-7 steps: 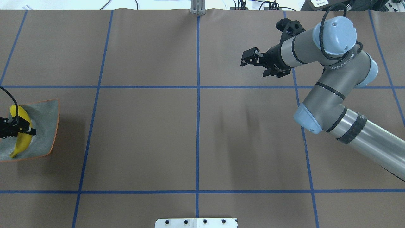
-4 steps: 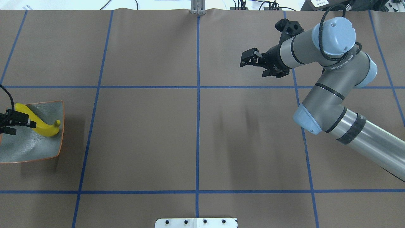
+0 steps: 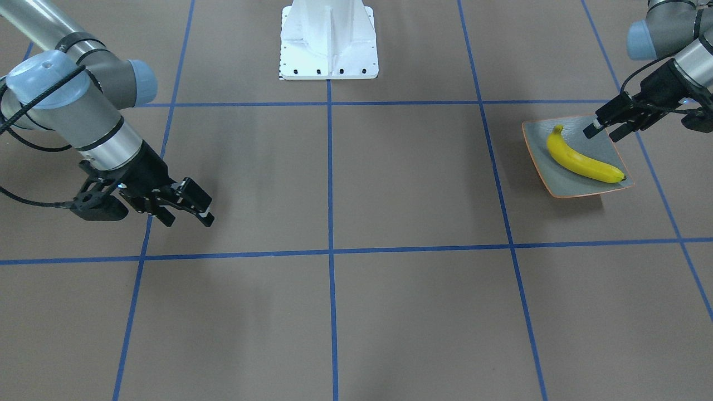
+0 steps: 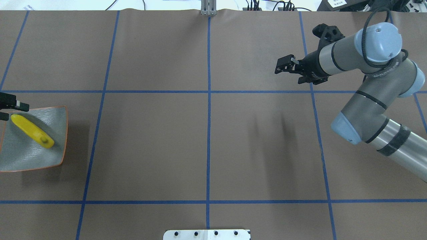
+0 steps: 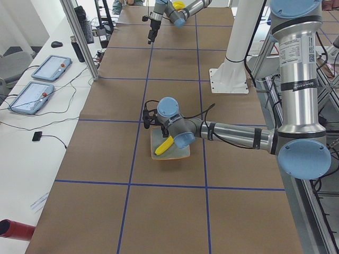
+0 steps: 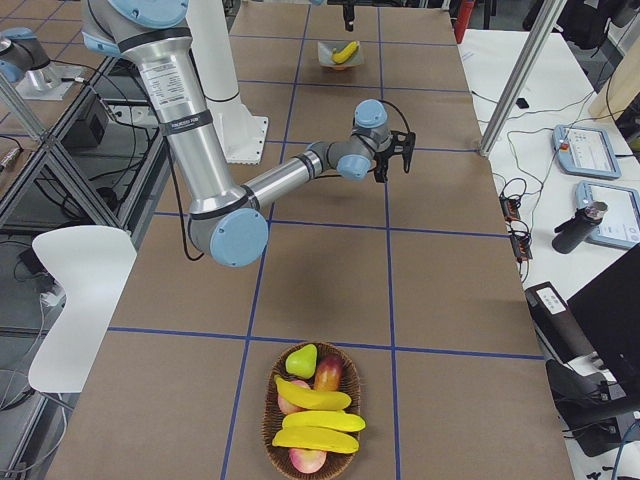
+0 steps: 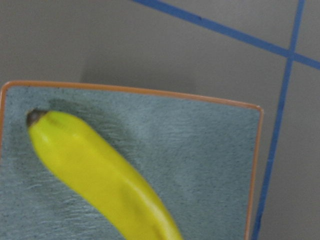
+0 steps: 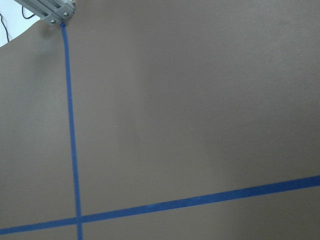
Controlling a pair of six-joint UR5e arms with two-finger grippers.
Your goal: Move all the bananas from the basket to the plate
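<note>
One yellow banana point(image 4: 31, 131) lies loose on the grey-green plate point(image 4: 36, 156) with the orange rim at the table's left end; it also shows in the front view point(image 3: 582, 161) and the left wrist view point(image 7: 100, 180). My left gripper point(image 4: 16, 112) is open and empty, raised over the plate's point(image 3: 537, 136) left edge. Three more bananas point(image 6: 315, 420) lie in the wicker basket point(image 6: 269, 400) at the table's right end. My right gripper point(image 4: 288, 75) is open and empty, hovering above bare table on the right half, far from the basket.
The basket also holds a green pear point(image 6: 301, 360) and reddish fruit point(image 6: 328, 372). The white robot base point(image 3: 328, 39) stands at the table's near middle edge. Tablets point(image 5: 50, 67) and a metal post point(image 5: 79, 37) stand beyond the far edge.
My left gripper was shut on the banana over the plate; it has let go and drawn back. The banana now rests on the plate. My right arm has swung rightward.
</note>
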